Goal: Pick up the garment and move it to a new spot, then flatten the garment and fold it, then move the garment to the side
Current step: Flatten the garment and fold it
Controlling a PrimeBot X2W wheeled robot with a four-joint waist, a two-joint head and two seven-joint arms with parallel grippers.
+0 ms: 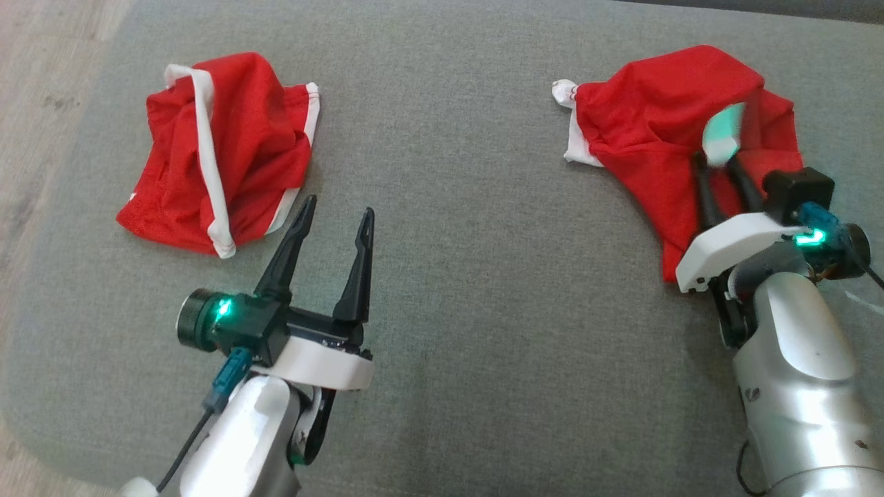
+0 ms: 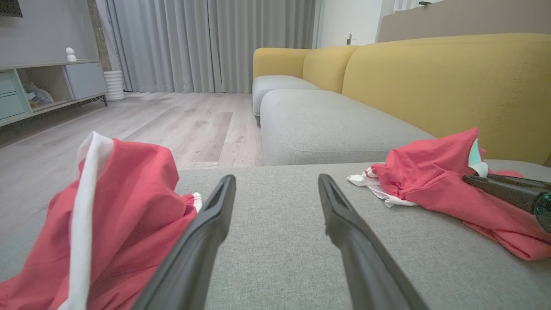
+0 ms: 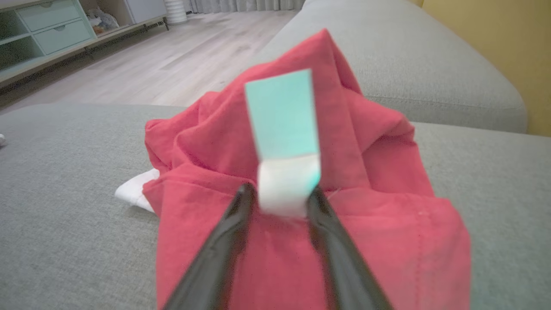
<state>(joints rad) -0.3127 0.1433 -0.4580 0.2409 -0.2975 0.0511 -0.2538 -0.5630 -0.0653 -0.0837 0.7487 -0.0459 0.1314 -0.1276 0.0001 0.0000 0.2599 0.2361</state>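
Two crumpled red garments with white trim lie on the grey cushion (image 1: 449,290). One garment (image 1: 221,152) (image 2: 120,206) is at the far left, the other garment (image 1: 656,110) (image 2: 430,172) (image 3: 366,193) at the far right. A teal-and-white label (image 3: 282,116) (image 1: 722,131) stands up from the right one. My right gripper (image 1: 718,162) (image 3: 280,189) is on that garment, jaws half closed and flanking the label's white base. Whether they pinch it is unclear. My left gripper (image 1: 340,206) (image 2: 276,178) hovers open and empty, just right of the left garment.
The cushion's left edge drops to a wooden floor (image 1: 34,103). A yellow sofa back (image 2: 452,86) rises behind the right garment, and a second grey seat (image 2: 327,125) lies beyond. A low cabinet (image 2: 43,86) stands far across the floor.
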